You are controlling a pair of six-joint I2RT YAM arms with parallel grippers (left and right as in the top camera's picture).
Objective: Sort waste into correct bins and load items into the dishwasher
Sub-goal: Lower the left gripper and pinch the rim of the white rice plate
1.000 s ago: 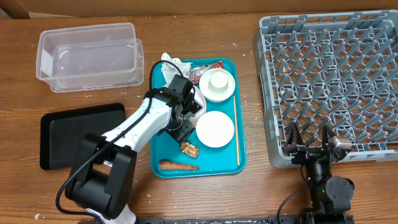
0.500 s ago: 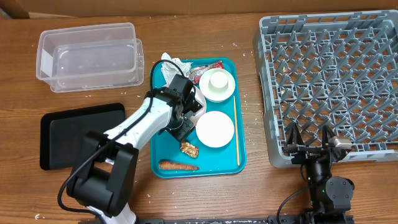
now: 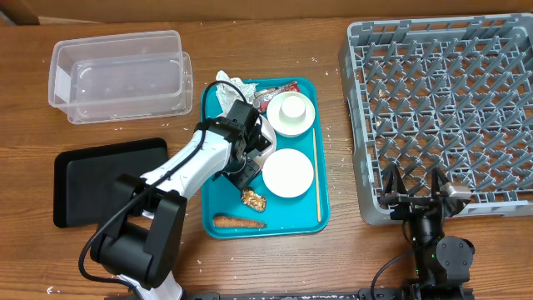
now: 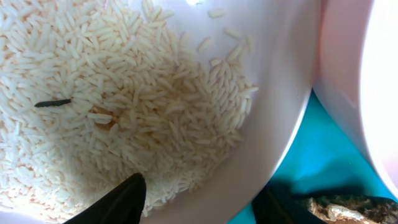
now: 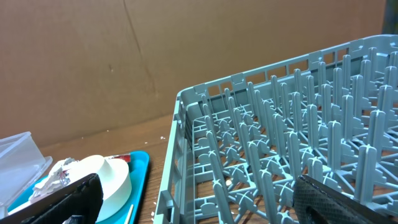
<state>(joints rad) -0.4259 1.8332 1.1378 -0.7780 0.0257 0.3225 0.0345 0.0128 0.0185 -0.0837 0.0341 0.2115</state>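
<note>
Left gripper, jaws half-wide, straddles the dish rim, apparently not yet clamped; close squarely, keep rice level.

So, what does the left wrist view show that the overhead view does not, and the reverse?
Only the left wrist view: loose rice grains lying in a white dish, one dark fingertip inside its rim, the other outside.
Only the overhead view: the clear tub, the black tray, the grey rack, the carrot, the cup and the open right gripper.
Both: the teal tray, the brown lump and the neighbouring white plate.
</note>
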